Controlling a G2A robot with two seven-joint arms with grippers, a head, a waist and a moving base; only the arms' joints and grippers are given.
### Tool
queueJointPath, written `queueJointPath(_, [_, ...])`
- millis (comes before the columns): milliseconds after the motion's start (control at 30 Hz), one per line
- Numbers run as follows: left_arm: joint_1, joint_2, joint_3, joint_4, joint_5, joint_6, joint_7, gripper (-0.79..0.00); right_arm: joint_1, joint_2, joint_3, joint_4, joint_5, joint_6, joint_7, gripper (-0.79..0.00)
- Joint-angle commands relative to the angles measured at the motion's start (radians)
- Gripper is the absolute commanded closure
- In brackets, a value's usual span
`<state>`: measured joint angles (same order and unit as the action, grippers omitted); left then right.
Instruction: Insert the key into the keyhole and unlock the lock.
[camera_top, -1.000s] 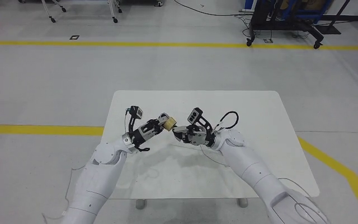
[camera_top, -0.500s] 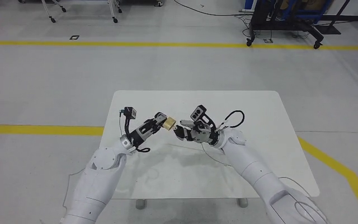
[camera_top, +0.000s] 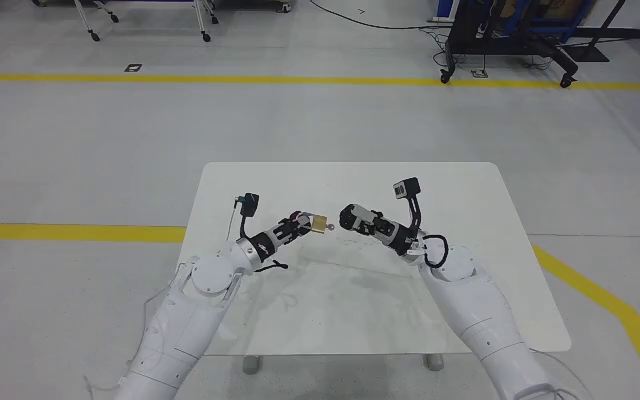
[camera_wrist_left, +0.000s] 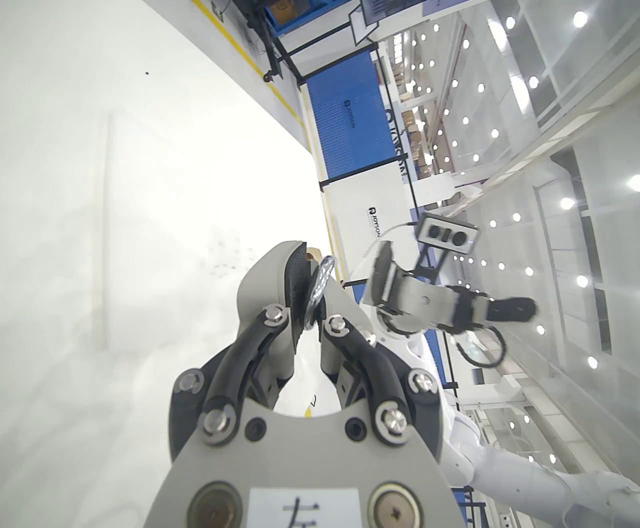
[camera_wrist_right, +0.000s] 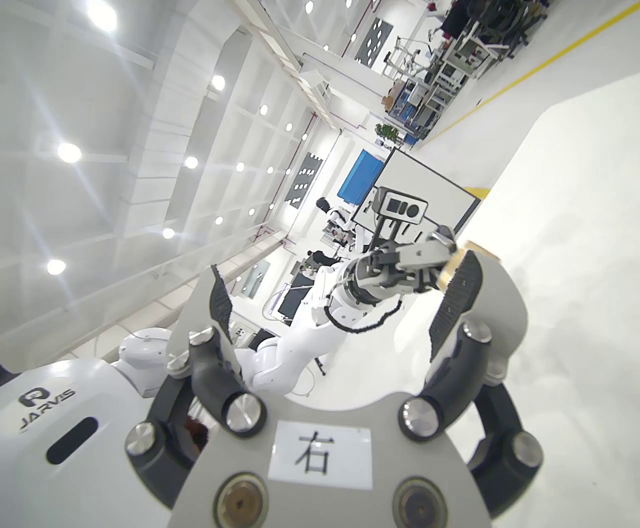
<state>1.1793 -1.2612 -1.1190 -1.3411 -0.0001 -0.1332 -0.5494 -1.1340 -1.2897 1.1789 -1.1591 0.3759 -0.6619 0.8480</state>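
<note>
The left tool (camera_top: 300, 224) is holding the lock (camera_top: 318, 222) above the white surface (camera_top: 450, 190). Its fingers (camera_wrist_left: 280, 285) are pressing together on the silver shackle, and the brass body is sticking out just beyond the fingertips. The right tool (camera_top: 347, 216) is facing it from the opposite side, near the lock but not touching it, and its fingers (camera_wrist_right: 452, 295) are standing wide apart with nothing between them. A small silvery piece (camera_top: 331, 226) is showing at the end of the lock that is pointing toward the right tool, and it is a key set into the lock.
</note>
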Motion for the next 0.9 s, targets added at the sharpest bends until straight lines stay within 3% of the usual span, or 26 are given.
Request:
queueJointPath(0, [-0.024, -0.007, 0.022, 0.026, -0.002, 0.022, 0.014, 0.000, 0.013, 0.000, -0.003, 0.064, 0.057, 0.000, 0.090, -0.785])
queueJointPath(200, [-0.125, -0.040, 0.111, 0.131, 0.002, 0.093, 0.057, 0.000, 0.013, 0.000, -0.003, 0.064, 0.057, 0.000, 0.090, -0.785])
queueJointPath(233, [-0.141, -0.047, 0.128, 0.150, 0.002, 0.102, 0.070, 0.000, 0.010, 0.001, 0.005, 0.063, 0.043, -0.001, 0.059, -0.785])
queueJointPath(333, [-0.191, -0.071, 0.178, 0.210, -0.006, 0.130, 0.100, 0.000, -0.040, 0.005, 0.047, 0.021, -0.115, -0.058, -0.180, -0.785])
queueJointPath(500, [-0.271, -0.116, 0.280, 0.327, 0.004, 0.202, 0.106, 0.000, -0.172, 0.024, 0.155, -0.087, -0.228, -0.120, -0.376, -0.785])
queueJointPath(600, [-0.317, -0.142, 0.329, 0.400, 0.003, 0.241, 0.071, -0.028, -0.187, 0.025, 0.163, -0.103, -0.249, -0.111, -0.402, -0.785])
queueJointPath(633, [-0.333, -0.149, 0.344, 0.427, 0.002, 0.259, 0.042, -0.215, -0.187, 0.025, 0.163, -0.103, -0.249, -0.111, -0.402, -0.785])
queueJointPath(700, [-0.359, -0.161, 0.360, 0.467, -0.004, 0.276, 0.009, -0.686, -0.187, 0.025, 0.163, -0.103, -0.249, -0.111, -0.402, -0.785])
queueJointPath(733, [-0.368, -0.165, 0.363, 0.483, -0.001, 0.275, 0.010, -0.785, -0.187, 0.025, 0.163, -0.103, -0.249, -0.111, -0.402, -0.785])
queueJointPath(867, [-0.380, -0.167, 0.336, 0.513, -0.031, 0.242, 0.009, -0.785, -0.187, 0.025, 0.163, -0.103, -0.249, -0.111, -0.402, -0.785])
